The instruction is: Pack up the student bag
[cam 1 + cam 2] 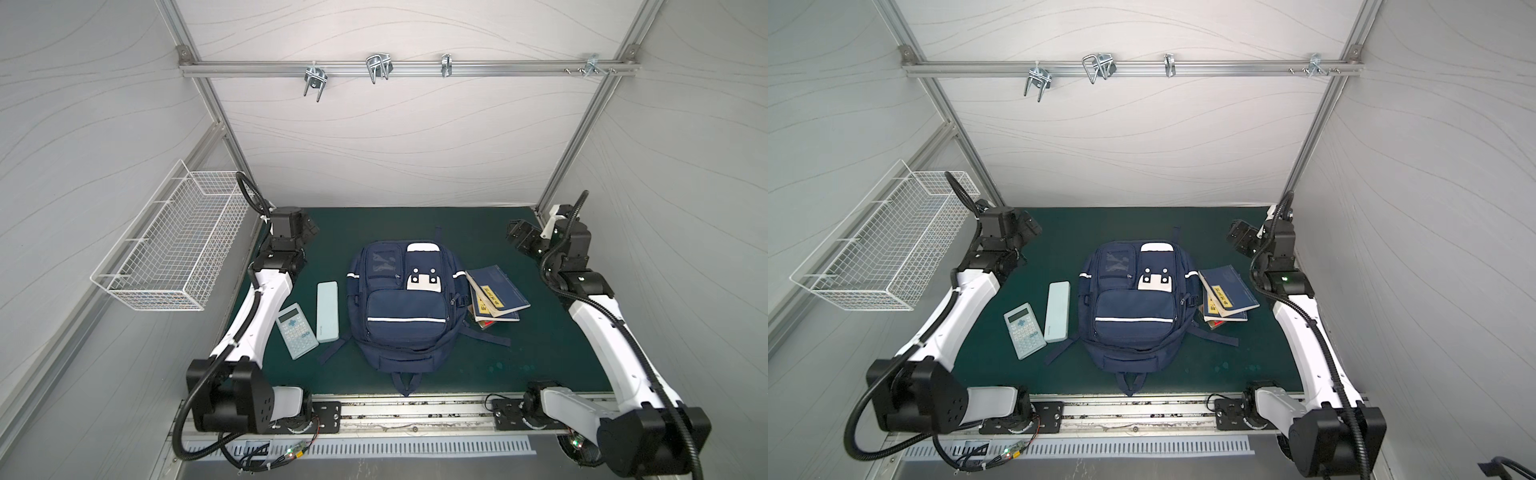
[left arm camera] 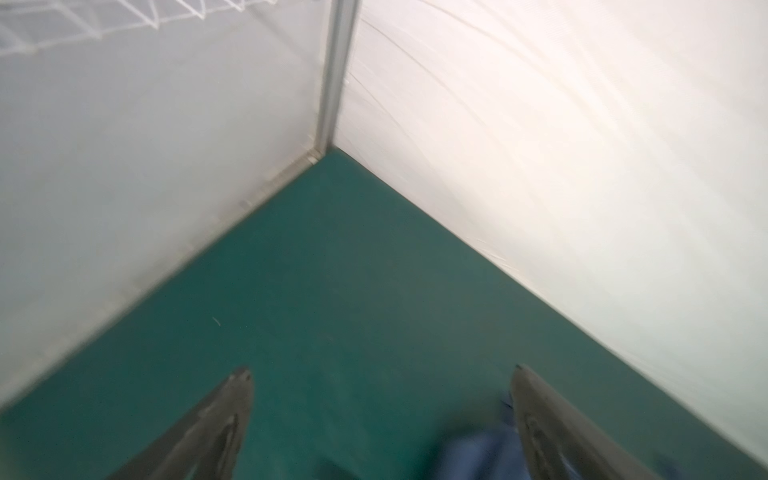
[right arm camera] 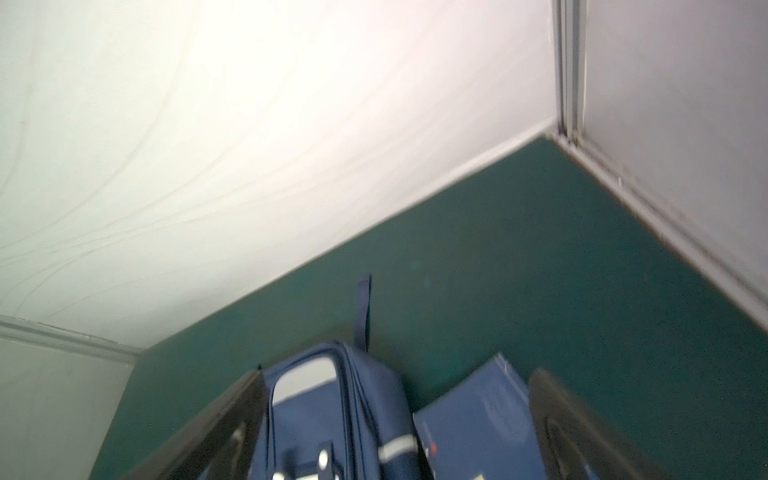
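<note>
The student bag (image 1: 405,307) (image 1: 1133,307), navy with white stripes and patches, lies flat in the middle of the green mat, zipped shut. A stack of blue books (image 1: 496,297) (image 1: 1227,297) leans at its right side. To its left lie a pale pencil case (image 1: 327,311) (image 1: 1057,311) and a calculator (image 1: 296,330) (image 1: 1024,330). My left gripper (image 1: 309,228) (image 2: 381,370) hovers open near the far left corner. My right gripper (image 1: 517,239) (image 3: 399,372) hovers open at the far right, holding nothing. The right wrist view looks over the bag (image 3: 332,407) and top book (image 3: 473,419).
A white wire basket (image 1: 166,245) hangs on the left wall. Metal hooks (image 1: 376,68) sit on a rail across the back wall. Walls close the mat (image 1: 540,353) on three sides, and both arm bases stand along its front edge.
</note>
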Tool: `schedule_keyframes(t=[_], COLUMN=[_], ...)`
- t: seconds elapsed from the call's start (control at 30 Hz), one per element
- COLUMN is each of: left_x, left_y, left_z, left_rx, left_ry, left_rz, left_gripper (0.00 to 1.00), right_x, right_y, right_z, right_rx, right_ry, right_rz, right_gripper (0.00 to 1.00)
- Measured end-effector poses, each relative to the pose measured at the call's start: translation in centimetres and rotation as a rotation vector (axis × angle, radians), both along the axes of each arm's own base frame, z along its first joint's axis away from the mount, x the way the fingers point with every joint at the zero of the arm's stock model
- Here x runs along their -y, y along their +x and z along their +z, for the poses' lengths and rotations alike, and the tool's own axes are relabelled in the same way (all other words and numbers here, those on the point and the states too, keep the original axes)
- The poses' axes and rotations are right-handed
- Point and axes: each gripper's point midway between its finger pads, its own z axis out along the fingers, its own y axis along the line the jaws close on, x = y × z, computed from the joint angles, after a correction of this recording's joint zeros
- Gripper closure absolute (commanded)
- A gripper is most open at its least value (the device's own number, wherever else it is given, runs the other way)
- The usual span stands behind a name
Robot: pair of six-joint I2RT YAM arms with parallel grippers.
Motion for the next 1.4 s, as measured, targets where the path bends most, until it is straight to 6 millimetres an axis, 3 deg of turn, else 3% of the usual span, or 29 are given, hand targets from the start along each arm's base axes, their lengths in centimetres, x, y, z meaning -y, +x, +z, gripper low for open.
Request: schedule_keyframes(t=[0.03, 0.17, 0.2, 0.23, 0.3, 0.4, 0.5, 0.6, 0.67, 0.83, 0.93, 1.0, 1.13, 1.33, 1.4], left_x=[1.9, 13.6, 15.7, 16.6, 16.7, 15.3, 14.7, 15.2, 15.7, 17.5, 18.4, 18.7, 18.5, 15.8, 15.3], left_y=[-0.8, -7.5, -10.0, -11.9, -15.8, -19.9, -22.5, -24.1, -24.2, -23.6, -22.8, -22.0, -19.4, -10.9, -9.1], left_z=[-0.5, -7.0, -9.2, -10.8, -13.9, -16.3, -17.5, -18.8, -19.5, -21.5, -22.4, -22.4, -21.8, -17.8, -16.5], left_rx=[-0.028, -0.305, -0.397, -0.467, -0.618, -0.759, -0.830, -0.901, -0.933, -0.994, -1.021, -1.034, -1.047, -0.858, -0.805], left_ry=[-0.024, -0.082, -0.097, -0.104, -0.113, -0.118, -0.147, -0.191, -0.207, -0.243, -0.253, -0.255, -0.254, -0.249, -0.229], left_rz=[-0.039, -0.339, -0.404, -0.431, -0.441, -0.414, -0.419, -0.445, -0.453, -0.466, -0.465, -0.458, -0.421, -0.326, -0.320], left_gripper=[0.01, 0.01, 0.01, 0.01, 0.01, 0.01, 0.01, 0.05, 0.13, 0.44, 0.81, 1.00, 1.00, 0.97, 0.66], right_x=[-1.1, -8.1, -9.4, -10.1, -11.5, -13.3, -14.7, -15.5, -15.7, -16.4, -16.6, -16.4, -15.5, -14.4, -14.2], right_y=[-0.7, -6.7, -8.7, -10.3, -13.2, -16.4, -19.6, -21.4, -21.4, -20.6, -19.9, -19.2, -17.4, -15.6, -15.3], right_z=[-1.2, -8.2, -9.2, -9.8, -10.7, -12.3, -14.8, -16.6, -17.0, -17.4, -17.4, -17.2, -16.4, -13.8, -13.0], right_rx=[-0.064, -0.389, -0.445, -0.488, -0.565, -0.655, -0.756, -0.839, -0.859, -0.874, -0.879, -0.876, -0.847, -0.698, -0.628], right_ry=[-0.008, -0.131, -0.160, -0.179, -0.199, -0.186, -0.200, -0.211, -0.207, -0.192, -0.179, -0.165, -0.131, -0.148, -0.150], right_rz=[0.021, 0.247, 0.302, 0.343, 0.421, 0.514, 0.584, 0.619, 0.611, 0.598, 0.585, 0.565, 0.517, 0.507, 0.514], right_gripper=[0.01, 0.01, 0.03, 0.05, 0.10, 0.12, 0.15, 0.18, 0.20, 0.28, 0.30, 0.30, 0.25, 0.16, 0.15])
